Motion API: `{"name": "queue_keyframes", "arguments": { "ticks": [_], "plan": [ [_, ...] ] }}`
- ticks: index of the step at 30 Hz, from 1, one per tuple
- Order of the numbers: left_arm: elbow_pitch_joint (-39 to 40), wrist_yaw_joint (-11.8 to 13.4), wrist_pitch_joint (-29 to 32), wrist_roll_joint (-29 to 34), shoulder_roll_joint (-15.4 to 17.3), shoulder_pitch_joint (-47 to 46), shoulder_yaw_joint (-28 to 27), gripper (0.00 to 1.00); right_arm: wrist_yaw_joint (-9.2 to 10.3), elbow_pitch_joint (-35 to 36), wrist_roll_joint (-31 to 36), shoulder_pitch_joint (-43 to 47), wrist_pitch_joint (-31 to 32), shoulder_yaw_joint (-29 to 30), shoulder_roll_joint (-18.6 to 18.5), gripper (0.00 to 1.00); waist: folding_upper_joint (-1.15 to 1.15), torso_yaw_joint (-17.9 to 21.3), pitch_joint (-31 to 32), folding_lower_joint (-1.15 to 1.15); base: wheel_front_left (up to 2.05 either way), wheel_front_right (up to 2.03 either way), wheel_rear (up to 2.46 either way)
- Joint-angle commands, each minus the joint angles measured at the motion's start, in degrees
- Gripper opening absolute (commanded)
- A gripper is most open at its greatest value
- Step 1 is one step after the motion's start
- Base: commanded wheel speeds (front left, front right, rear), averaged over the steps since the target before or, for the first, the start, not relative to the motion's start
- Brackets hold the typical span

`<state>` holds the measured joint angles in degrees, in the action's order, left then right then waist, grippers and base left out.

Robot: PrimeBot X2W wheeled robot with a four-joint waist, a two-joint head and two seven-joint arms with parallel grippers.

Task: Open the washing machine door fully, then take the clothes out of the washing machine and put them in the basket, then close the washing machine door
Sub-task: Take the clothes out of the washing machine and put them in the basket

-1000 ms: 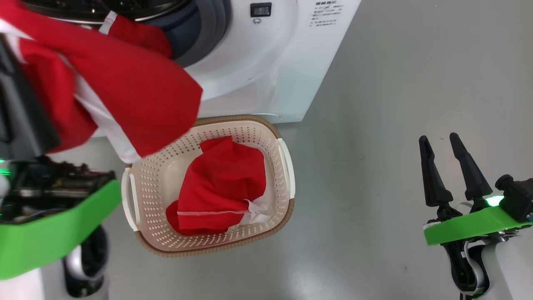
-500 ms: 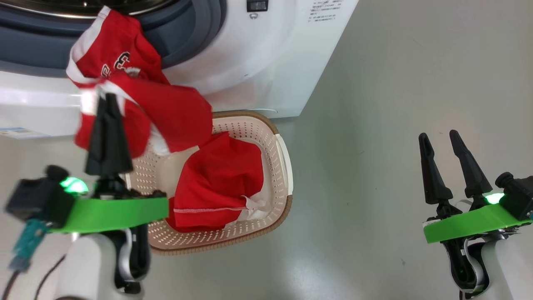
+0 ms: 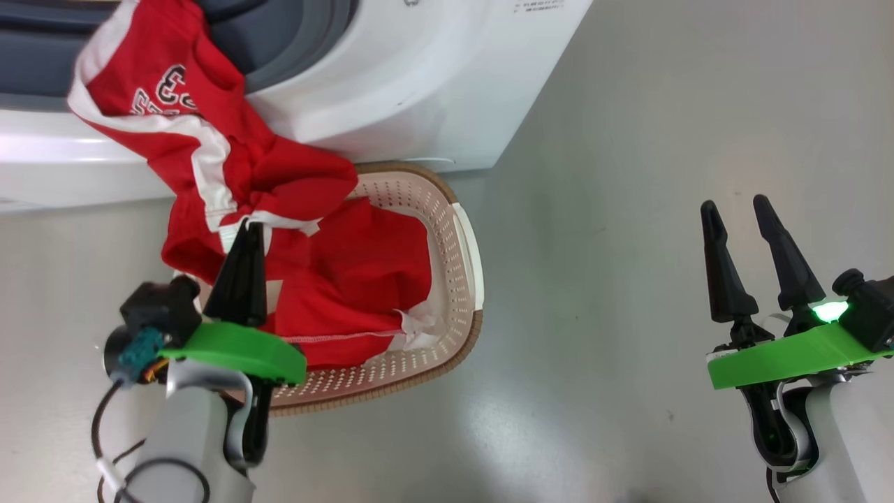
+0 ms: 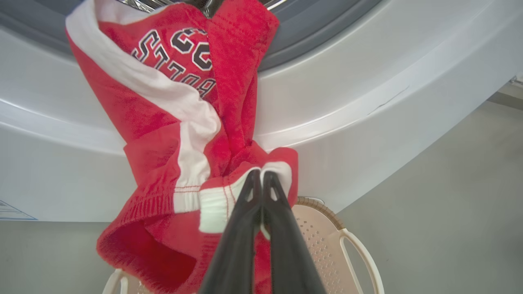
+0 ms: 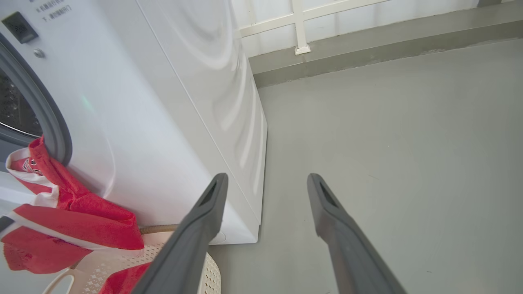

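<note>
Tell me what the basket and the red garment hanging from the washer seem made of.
The basket: moulded cream plastic, matte, given its punched holes; brown rim looks woven, probably imitation. The red garment: soft, fuzzy knit fabric, seemingly, with stitched white trim.

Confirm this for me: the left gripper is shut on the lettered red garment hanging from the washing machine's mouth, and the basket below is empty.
One slip: the basket is not empty. The head view shows another red garment lying in it. The rest stands: left gripper shut on the lettered garment hanging from the washing machine.

basket [image 3: 466, 237] before washing machine [image 3: 419, 84]
</note>
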<state>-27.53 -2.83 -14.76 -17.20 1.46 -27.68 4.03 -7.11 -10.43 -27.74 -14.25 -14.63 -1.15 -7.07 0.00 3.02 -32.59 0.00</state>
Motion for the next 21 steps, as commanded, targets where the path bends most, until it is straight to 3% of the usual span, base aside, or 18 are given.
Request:
{"name": "queue_keyframes", "arguments": {
  "ticks": [1,10,11,14,17,21],
  "plan": [
    [0.16,-0.27,-0.24,0.74,1.42,-0.62,-1.26,0.00,-0.37,1.44,-0.30,0.13,-0.37,-1.55,-0.34,1.00,0.00,0.42,-0.91,0.00,0.00,0.00,0.00],
    [-11.27,-1.22,-0.24,2.44,1.42,-7.26,-0.86,0.00,-0.37,1.97,-0.28,-1.12,-0.37,-1.60,-0.15,1.00,0.00,1.07,-4.42,0.00,0.00,0.00,0.00],
    [-12.51,-1.24,-0.24,2.72,1.42,-7.98,-0.75,0.05,-0.37,2.00,-0.28,-1.28,-0.37,-1.62,-0.15,1.00,0.00,1.10,-4.77,0.00,0.00,0.00,0.00],
    [-15.24,-1.18,-0.24,3.60,1.42,-10.17,-0.98,0.38,-0.37,2.10,-0.29,-1.82,-0.37,-1.78,-0.11,1.00,0.00,1.30,-5.62,0.00,0.00,0.00,0.00],
    [-16.87,-1.23,-0.24,4.28,1.42,-11.79,-1.46,0.48,-0.37,2.19,-0.32,-2.23,-0.37,-1.82,-0.08,1.00,0.00,1.47,-6.20,0.00,0.00,0.00,0.00],
    [-18.31,-1.27,-0.24,4.95,1.42,-13.08,-2.27,0.91,-0.37,2.10,-0.39,-2.58,-0.37,-1.80,-0.03,1.00,0.00,1.70,-6.68,0.00,0.00,0.00,0.00]
  ]
}}
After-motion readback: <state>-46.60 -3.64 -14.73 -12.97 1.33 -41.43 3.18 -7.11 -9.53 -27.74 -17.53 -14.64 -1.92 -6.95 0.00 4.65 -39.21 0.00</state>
